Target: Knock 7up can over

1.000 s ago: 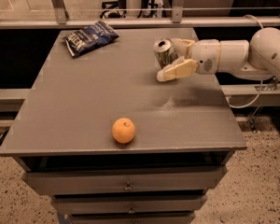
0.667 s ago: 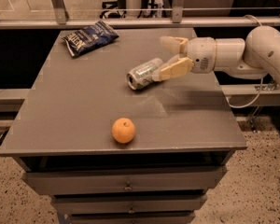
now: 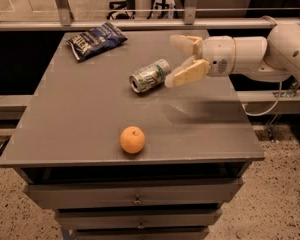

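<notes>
The 7up can (image 3: 150, 75) lies on its side near the middle of the grey table (image 3: 90, 114), silver top facing the front left. My gripper (image 3: 177, 59) is just right of the can, reaching in from the right on a white arm. Its two tan fingers (image 3: 186, 74) are spread apart and empty, the lower one close to the can's base end.
A dark blue chip bag (image 3: 96, 39) lies at the table's back left. An orange (image 3: 132, 140) sits near the front edge. Drawers are below the tabletop. A metal rail (image 3: 140, 23) runs behind the table.
The can was upright against my gripper a second ago. It has tipped over to the left and now lies on its side. My gripper has moved only slightly.
</notes>
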Controlling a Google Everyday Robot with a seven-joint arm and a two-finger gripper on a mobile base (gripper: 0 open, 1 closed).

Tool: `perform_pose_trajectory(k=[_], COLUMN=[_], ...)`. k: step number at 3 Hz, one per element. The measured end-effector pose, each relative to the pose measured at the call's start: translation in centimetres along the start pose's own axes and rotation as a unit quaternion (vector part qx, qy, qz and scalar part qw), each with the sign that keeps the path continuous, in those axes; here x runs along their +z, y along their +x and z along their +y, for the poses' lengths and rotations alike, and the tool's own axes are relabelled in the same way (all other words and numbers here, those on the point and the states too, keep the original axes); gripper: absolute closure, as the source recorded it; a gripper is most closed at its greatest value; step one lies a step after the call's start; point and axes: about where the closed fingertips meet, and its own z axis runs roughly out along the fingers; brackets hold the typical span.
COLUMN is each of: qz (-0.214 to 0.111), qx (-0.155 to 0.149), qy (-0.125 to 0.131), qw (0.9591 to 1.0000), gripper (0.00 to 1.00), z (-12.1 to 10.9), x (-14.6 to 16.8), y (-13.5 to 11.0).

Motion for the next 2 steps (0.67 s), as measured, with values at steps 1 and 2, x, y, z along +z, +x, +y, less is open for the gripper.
perform_pose_trajectory(k=[1, 2], qz=[0.021, 0.047], qx=[-0.012, -0.027], qy=[0.025, 0.057], qw=[0.9994, 0.9969], gripper=[0.00, 0.00], z=[-1.7, -4.2], x=[-2.3, -5.9], y=[1.0, 1.8])
